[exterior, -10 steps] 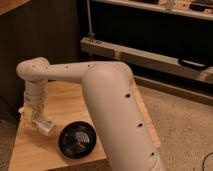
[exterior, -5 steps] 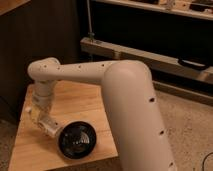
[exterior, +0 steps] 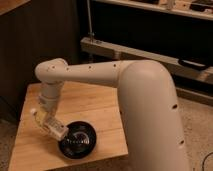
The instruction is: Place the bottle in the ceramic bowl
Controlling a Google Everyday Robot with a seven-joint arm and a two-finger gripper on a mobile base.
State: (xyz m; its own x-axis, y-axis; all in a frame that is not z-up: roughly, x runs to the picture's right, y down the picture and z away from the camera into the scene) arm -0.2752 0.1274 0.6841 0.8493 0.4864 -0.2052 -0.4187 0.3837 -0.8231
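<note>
The ceramic bowl (exterior: 77, 140), glossy black with faint pale rings inside, sits near the front edge of a wooden table (exterior: 97, 107). My gripper (exterior: 47, 121) hangs from the white arm just left of the bowl, well above the tabletop. It is shut on the bottle (exterior: 55, 130), a small pale plastic piece lying slanted. The bottle's lower end reaches the bowl's left rim in the view and its other end points up and left.
The table's left edge (exterior: 19, 131) and front edge are close to the gripper and bowl. My thick white upper arm (exterior: 150, 100) fills the right side. A dark shelf unit (exterior: 150, 45) stands behind the table.
The gripper with the bottle has shifted slightly right toward the bowl. The large arm link has swung further right in the view.
</note>
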